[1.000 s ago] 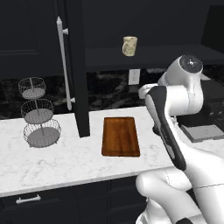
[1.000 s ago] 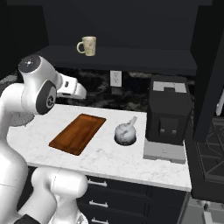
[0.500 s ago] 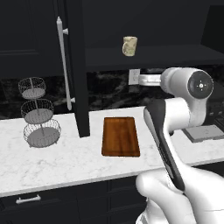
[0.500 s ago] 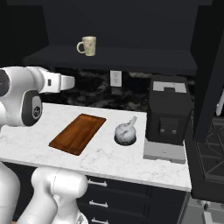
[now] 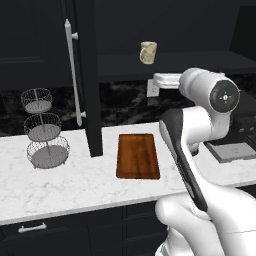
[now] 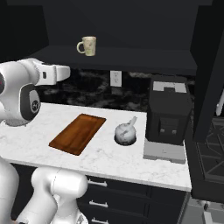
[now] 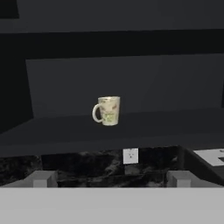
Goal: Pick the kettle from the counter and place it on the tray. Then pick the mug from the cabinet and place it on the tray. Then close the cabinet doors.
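In the left base view, we are holding our pincer (image 5: pixel 159 80) up at the level of the cabinet (image 5: pixel 210 62) shelf. The mug (image 5: pixel 148 52) is standing just above it, and the empty tray (image 5: pixel 138 155) is lying well below it on the counter (image 5: pixel 60 182).

In the right base view, the kettle (image 6: pixel 124 132) is sitting on the counter low to the right of the pincer (image 6: pixel 65 72), beside the tray.

In the hand view, we are keeping the fingers (image 7: pixel 40 179) spread wide with nothing between them, and the mug is standing ahead, upright, handle to the left.
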